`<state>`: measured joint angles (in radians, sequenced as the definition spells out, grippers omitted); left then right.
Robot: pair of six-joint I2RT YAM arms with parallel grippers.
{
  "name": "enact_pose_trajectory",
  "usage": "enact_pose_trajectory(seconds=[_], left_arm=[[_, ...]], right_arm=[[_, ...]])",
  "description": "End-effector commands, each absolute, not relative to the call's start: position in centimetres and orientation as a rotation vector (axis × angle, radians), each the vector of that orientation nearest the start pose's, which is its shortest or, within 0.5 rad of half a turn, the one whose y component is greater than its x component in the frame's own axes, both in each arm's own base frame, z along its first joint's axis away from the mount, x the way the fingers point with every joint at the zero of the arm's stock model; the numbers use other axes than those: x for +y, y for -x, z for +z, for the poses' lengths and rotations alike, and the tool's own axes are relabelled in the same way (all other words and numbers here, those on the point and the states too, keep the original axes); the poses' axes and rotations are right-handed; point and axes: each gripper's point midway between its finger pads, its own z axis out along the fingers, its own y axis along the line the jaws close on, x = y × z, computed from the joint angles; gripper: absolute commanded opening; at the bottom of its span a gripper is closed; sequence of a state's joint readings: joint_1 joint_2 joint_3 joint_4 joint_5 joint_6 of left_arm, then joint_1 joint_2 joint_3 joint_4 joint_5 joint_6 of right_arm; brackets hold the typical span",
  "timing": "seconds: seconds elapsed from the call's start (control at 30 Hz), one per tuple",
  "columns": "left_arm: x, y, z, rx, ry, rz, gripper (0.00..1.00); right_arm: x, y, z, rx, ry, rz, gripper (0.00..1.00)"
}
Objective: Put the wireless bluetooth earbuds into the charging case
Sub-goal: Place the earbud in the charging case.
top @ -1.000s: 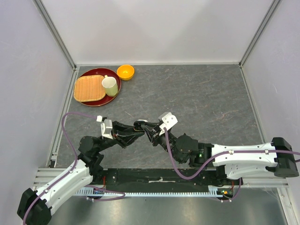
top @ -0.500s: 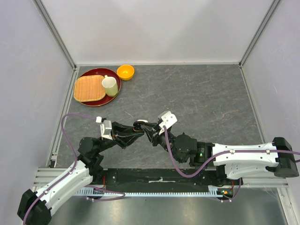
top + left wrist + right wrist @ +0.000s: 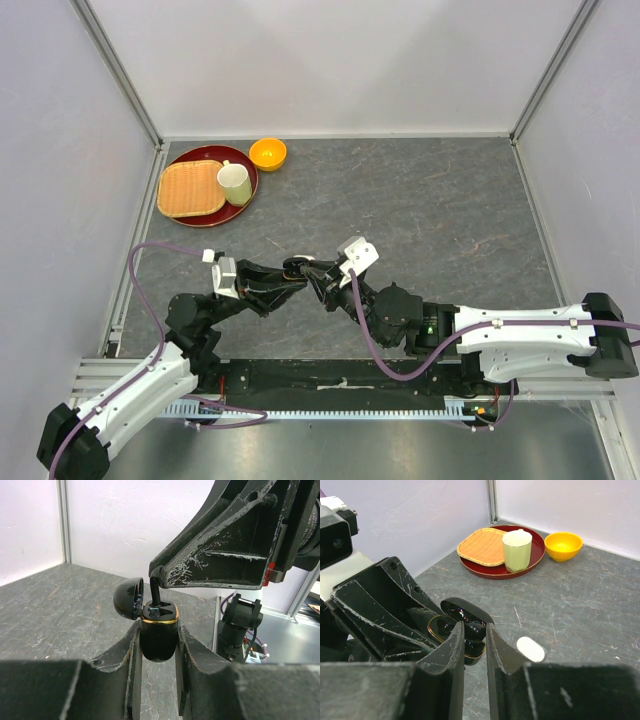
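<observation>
Where the two arms meet: over the near-left part of the bench [image 3: 580, 610], tips facing each other.
Left claw [image 3: 158, 645]: pressed onto the sides of the black charging case [image 3: 159, 630], gripping it upright.
Charging case: gold-rimmed, its lid [image 3: 127, 597] swung open to the left in the left wrist view.
Right claw [image 3: 475, 640]: pinching the black earbud [image 3: 156, 587] by its upper end, directly above the case.
Black earbud: near upright, its lower end reaching into the case's open top; whether it is fully seated cannot be told.
White case [image 3: 530, 649]: shut, lying on the bench just beside the claws.
Far-left corner: a red tray [image 3: 535, 555] carrying a woven basket [image 3: 482, 546] and a pale cup [image 3: 516, 550].
Orange bowl [image 3: 563, 545]: on the bench just beside the tray.
</observation>
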<state>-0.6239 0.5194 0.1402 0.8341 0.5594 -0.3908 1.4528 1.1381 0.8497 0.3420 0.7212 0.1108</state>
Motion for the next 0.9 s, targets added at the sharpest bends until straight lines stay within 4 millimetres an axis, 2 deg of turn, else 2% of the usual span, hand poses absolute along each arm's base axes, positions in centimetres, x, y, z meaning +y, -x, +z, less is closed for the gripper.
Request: enact_pose_trajectory(seconds=[0.0,0.37,0.7,0.87], left_arm=[[-22.8,-13.4,29.6,0.943,-0.687,-1.151,0.02],[-23.1,-13.2,29.4,0.942,-0.718,-1.152,0.02],[-22.7,-13.1,30.2,0.918,-0.702,-1.144,0.02],[-22.8,-13.6,29.7,0.951,-0.687,-1.138,0.02]], right_arm=[[34.8,-16.5,33.1,1.474,0.407,0.654,0.00],[34.8,-16.9,34.6,1.438,0.403,0.648,0.00],[35.9,-16.4,33.0,1.465,0.478,0.648,0.00],[35.1,-16.2,34.4,1.438,0.412,0.712,0.00]])
